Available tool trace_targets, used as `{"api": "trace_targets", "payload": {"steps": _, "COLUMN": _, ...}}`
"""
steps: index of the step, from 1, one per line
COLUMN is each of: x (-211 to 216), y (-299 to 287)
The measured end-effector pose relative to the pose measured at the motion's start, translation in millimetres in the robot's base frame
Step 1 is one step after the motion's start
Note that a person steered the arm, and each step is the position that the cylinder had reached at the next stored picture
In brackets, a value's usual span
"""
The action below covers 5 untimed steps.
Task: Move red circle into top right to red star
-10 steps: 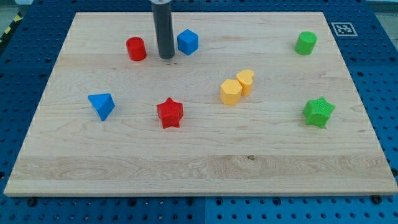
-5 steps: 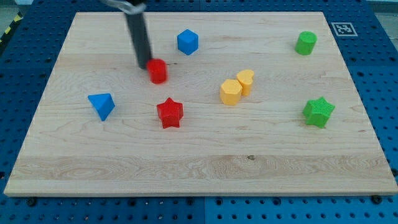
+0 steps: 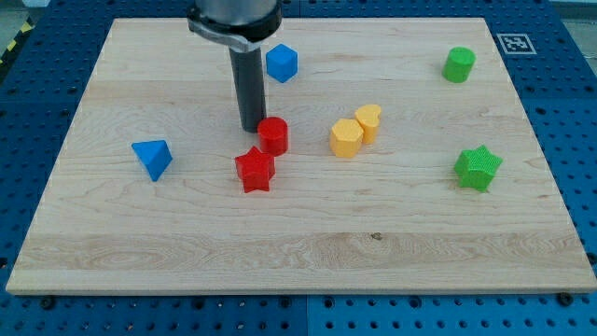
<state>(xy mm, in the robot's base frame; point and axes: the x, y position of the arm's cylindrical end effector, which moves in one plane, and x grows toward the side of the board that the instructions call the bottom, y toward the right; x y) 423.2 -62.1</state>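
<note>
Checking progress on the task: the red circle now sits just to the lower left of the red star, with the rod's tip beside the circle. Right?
Not quite. The camera view shows the red circle at the upper right of the red star, not its lower left. My tip is indeed beside the circle, on its left.

wooden board on a blue pegboard bench

a pale wooden board (image 3: 308, 252) with visible grain fills most of the view, lit evenly. around it runs a blue perforated surface (image 3: 37, 103) with rows of small holes. a black-and-white marker tag (image 3: 514, 43) sits by the board's top right corner, and a yellow-black striped strip (image 3: 13, 44) shows at the view's top left.
</note>
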Motion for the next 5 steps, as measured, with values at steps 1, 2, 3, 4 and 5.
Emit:
{"api": "trace_targets", "payload": {"steps": 1, "x": -6, "y": -8}}
{"api": "trace_targets", "payload": {"steps": 2, "x": -22, "y": 7}}
{"api": "trace_targets", "payload": {"steps": 3, "x": -19, "y": 40}}
{"api": "trace_targets", "payload": {"steps": 4, "x": 5, "y": 42}}
{"api": "trace_targets", "payload": {"steps": 5, "x": 29, "y": 25}}
